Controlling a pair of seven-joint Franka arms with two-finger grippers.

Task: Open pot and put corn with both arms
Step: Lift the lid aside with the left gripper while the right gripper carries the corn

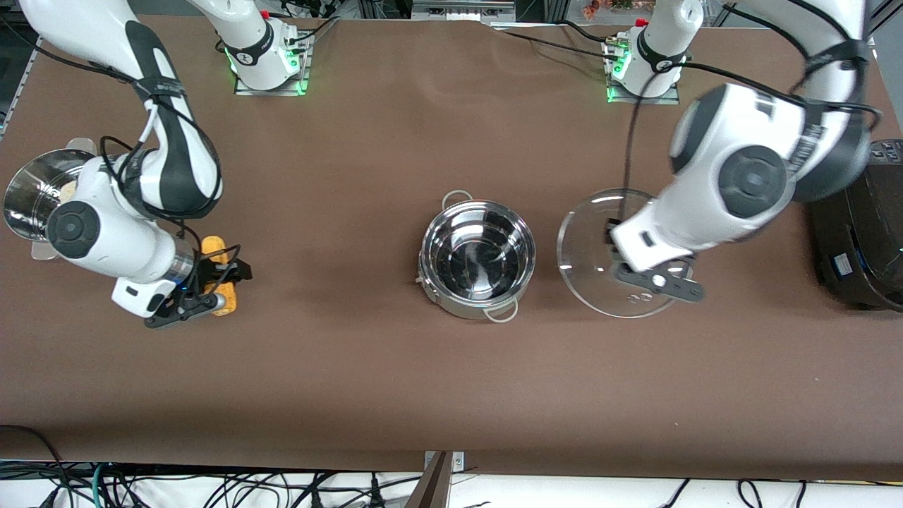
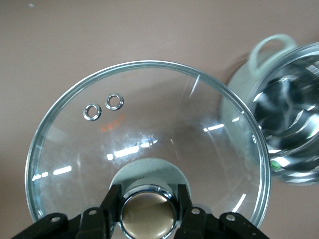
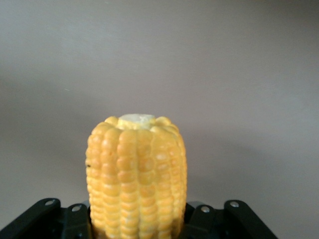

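The pot (image 1: pixel 478 257) stands open and empty at the table's middle; its rim and a loop handle also show in the left wrist view (image 2: pixel 294 124). My left gripper (image 1: pixel 656 281) (image 2: pixel 148 199) is shut on the chrome knob (image 2: pixel 148 211) of the glass lid (image 1: pixel 600 247) (image 2: pixel 149 129). It holds the lid high beside the pot, toward the left arm's end. My right gripper (image 1: pixel 210 279) (image 3: pixel 135 219) is shut on the yellow corn (image 1: pixel 211 246) (image 3: pixel 135 169) at the right arm's end of the table, well above the tabletop.
A steel steamer pot (image 1: pixel 32 201) with a pale bun (image 1: pixel 67 189) in it stands at the right arm's end, beside the right arm. A large black cooker (image 1: pixel 857 233) stands at the left arm's end. The brown tabletop (image 1: pixel 338 212) lies bare between corn and pot.
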